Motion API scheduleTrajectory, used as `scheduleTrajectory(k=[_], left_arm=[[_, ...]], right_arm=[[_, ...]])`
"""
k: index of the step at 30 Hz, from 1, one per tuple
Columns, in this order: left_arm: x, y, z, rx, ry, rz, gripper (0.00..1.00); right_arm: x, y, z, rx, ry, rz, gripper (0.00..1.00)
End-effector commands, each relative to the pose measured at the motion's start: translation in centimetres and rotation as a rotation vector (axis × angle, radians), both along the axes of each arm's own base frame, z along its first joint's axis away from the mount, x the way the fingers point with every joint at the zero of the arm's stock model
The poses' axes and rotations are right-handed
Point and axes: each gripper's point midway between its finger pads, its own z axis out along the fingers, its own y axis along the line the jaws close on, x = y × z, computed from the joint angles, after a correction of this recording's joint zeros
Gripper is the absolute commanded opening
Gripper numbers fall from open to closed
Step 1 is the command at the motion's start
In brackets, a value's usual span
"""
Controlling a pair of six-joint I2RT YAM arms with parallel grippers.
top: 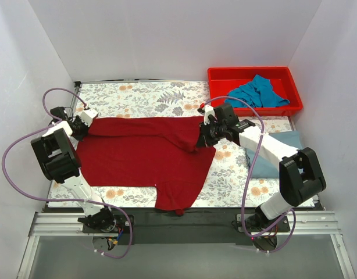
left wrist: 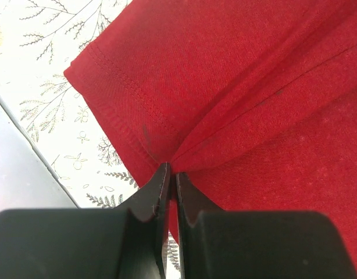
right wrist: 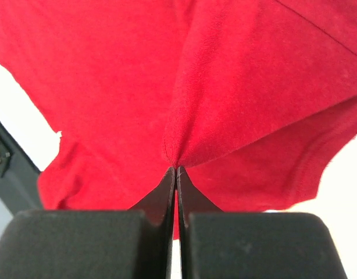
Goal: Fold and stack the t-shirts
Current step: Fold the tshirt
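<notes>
Left gripper (left wrist: pixel 171 168) and right gripper (right wrist: pixel 176 168) each have their fingers pressed together on a pinch of the dark red t-shirt (top: pixel 138 154), one at either end of its far edge. The left pinch sits just beside a stitched hem. The right pinch gathers a raised ridge of cloth that looks lifted off the table (top: pixel 138 93). The shirt lies spread across the middle of the floral surface, with one part trailing over the near edge. A grey-blue t-shirt (top: pixel 261 165) lies to the right, partly under the right arm, and a teal-blue t-shirt (top: pixel 257 93) lies heaped in the red bin (top: pixel 248 71) at the far right corner. The step in hand appears to be the first fold, carrying the far edge over the body of the shirt. To do it well, both arms should travel at matched height and pace, so that the edge between them stays taut and straight. The fingers should part only once the folded layer rests flat. Uneven pulling would probably skew the crease or drag the lower layer.
</notes>
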Motion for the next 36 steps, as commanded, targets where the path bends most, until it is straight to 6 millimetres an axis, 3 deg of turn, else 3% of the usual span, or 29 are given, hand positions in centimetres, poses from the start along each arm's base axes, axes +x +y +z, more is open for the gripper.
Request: scheduleTrajectory(k=[1,6,9,12,13,15,16,17,19,20,21,22,23,25,26,28,29,30,33,34,36], left_arm=[[0.5,0.7,0.8,0.035,-0.025,0.003,0.01],[1.4,1.2,1.2,0.038,-0.041,0.023,0.01],[1.4,1.5,0.8,0.051,-0.031,0.021,0.03],[1.5,1.6,1.3,0.044,-0.034,0.037,0.14],[1.5,0.8,2.0,0.014,-0.044,0.019,0.14],[1.2,-1.0,4.1,-0.045,-0.087,-0.037,0.29],[0.6,-3.5,6.7,-0.105,-0.162,-0.121,0.37],[0.1,-4.9,7.6,-0.132,-0.194,-0.159,0.47],[-0.9,-9.3,10.4,-0.2,-0.28,-0.241,0.49],[-1.2,-12.7,10.8,-0.258,-0.269,-0.27,0.5],[-1.3,-14.6,11.6,-0.264,-0.295,-0.302,0.51],[-2.8,-17.0,11.6,-0.288,-0.296,-0.334,0.52],[-3.6,-20.8,11.8,-0.325,-0.289,-0.397,0.52],[-4.5,-24.4,12.3,-0.342,-0.341,-0.468,0.52],[-6.6,-28.2,11.8,-0.375,-0.326,-0.55,0.52],[-7.5,-31.1,12.1,-0.393,-0.355,-0.633,0.52],[-8.8,-33.4,11.2,-0.413,-0.325,-0.704,0.51],[-9.4,-34.5,10.6,-0.425,-0.305,-0.736,0.5],[-9.6,-38.0,9.6,-0.429,-0.302,-0.81,0.49],[-9.5,-38.8,9.4,-0.428,-0.307,-0.816,0.48],[-9.1,-41.0,9.7,-0.43,-0.347,-0.84,0.48]], right_arm=[[0.2,1.6,3.7,0.102,-0.051,0.017,0.01],[0.4,1.8,4.5,0.119,-0.054,0.006,0.01],[0.2,1.3,3.2,0.087,-0.052,0.007,0.01],[-0.1,0.5,1.6,0.047,-0.044,0.004,0.01],[-0.1,0.4,1.2,0.037,-0.043,0.001,0.01],[0.0,-0.2,0.2,0.015,-0.027,-0.014,0.01],[0.0,-0.3,0.0,0.011,-0.022,-0.017,0.01],[0.1,-0.4,-0.5,0.005,-0.014,-0.017,0.01],[0.5,-0.3,-0.6,0.008,-0.007,-0.023,0.01],[0.8,-0.4,-1.0,0.007,0.002,-0.03,0.01],[1.2,-0.4,-1.0,0.007,0.003,-0.04,0.01],[2.0,-0.2,-1.0,0.011,0.001,-0.046,0.01],[2.7,-0.1,-0.7,0.016,-0.008,-0.053,0.01],[4.6,0.1,0.5,0.036,-0.039,-0.072,0.01],[5.2,0.2,0.2,0.032,-0.039,-0.074,0.01],[6.5,0.3,0.3,0.029,-0.056,-0.091,0.01],[7.6,0.2,0.1,0.02,-0.063,-0.107,0.01],[8.4,0.1,-0.1,0.014,-0.069,-0.122,0.01],[11.5,-1.0,-1.3,0.006,-0.051,-0.213,0.01],[12.0,-1.2,-2.7,0.0,-0.014,-0.23,0.01],[13.0,-1.4,-3.0,0.013,-0.001,-0.251,0.01]])
